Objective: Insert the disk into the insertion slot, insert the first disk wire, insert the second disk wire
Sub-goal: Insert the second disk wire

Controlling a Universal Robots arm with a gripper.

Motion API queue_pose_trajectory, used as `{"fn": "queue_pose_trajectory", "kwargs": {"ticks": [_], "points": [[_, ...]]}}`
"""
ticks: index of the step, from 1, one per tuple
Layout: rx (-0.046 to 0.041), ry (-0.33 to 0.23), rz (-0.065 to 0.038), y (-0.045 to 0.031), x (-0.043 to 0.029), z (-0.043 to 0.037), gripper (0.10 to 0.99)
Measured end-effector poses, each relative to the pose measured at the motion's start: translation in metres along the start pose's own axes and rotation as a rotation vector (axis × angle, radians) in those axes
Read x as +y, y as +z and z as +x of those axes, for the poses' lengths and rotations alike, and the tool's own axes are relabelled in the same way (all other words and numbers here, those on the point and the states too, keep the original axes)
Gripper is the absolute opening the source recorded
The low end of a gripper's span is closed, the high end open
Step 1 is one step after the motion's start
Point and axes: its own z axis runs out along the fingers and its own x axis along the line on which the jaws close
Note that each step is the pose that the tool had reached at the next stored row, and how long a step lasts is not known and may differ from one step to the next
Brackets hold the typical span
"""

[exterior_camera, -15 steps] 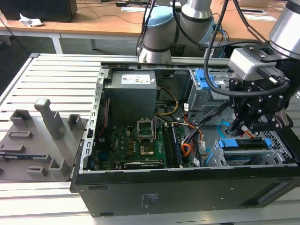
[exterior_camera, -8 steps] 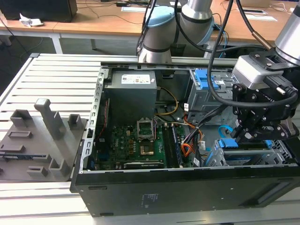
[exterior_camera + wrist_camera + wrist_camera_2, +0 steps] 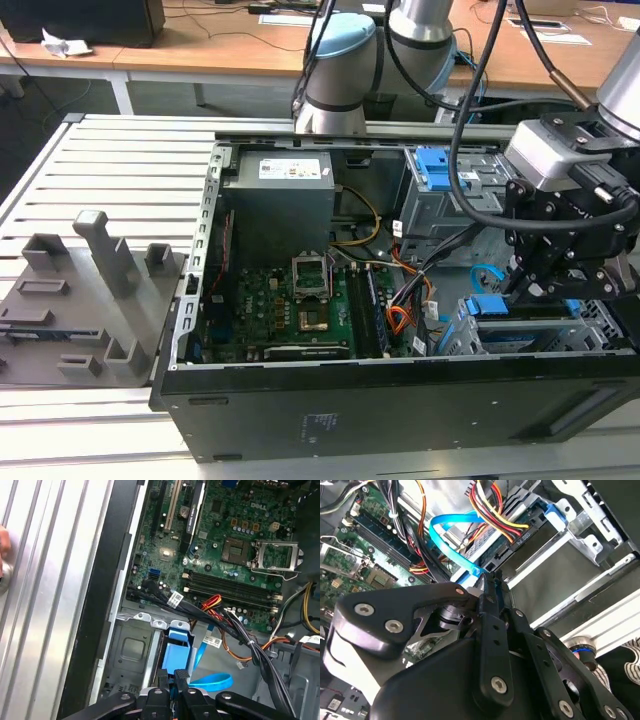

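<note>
Gripper [image 3: 526, 292] at the exterior view's right, low over the insertion slot [image 3: 590, 318]. Fingers [image 3: 494, 600] narrow, pinched on the second disk wire [image 3: 451, 547] near its plug end.

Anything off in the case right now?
Nothing spilled or broken. The second disk wire stands up in a loose loop beside the pincer, above the insertion slot; whether its plug is seated is hidden.
</note>
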Motion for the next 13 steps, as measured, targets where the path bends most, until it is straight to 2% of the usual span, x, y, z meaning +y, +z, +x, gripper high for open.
{"fn": "queue_pose_trajectory", "kwargs": {"ticks": [5, 7, 8, 10, 13], "points": [[-0.0099, 0.142, 0.000, 0.0009, -0.0002, 0.0000, 0.165], [-0.0213, 0.186, 0.000, 0.0016, -0.0003, 0.0000, 0.165], [-0.0250, 0.196, 0.001, 0.0016, -0.0003, 0.0000, 0.165], [-0.0306, 0.260, 0.001, 0.0019, -0.0003, 0.0000, 0.165], [-0.0312, 0.267, 0.001, 0.0019, -0.0004, 0.0000, 0.165]]}}
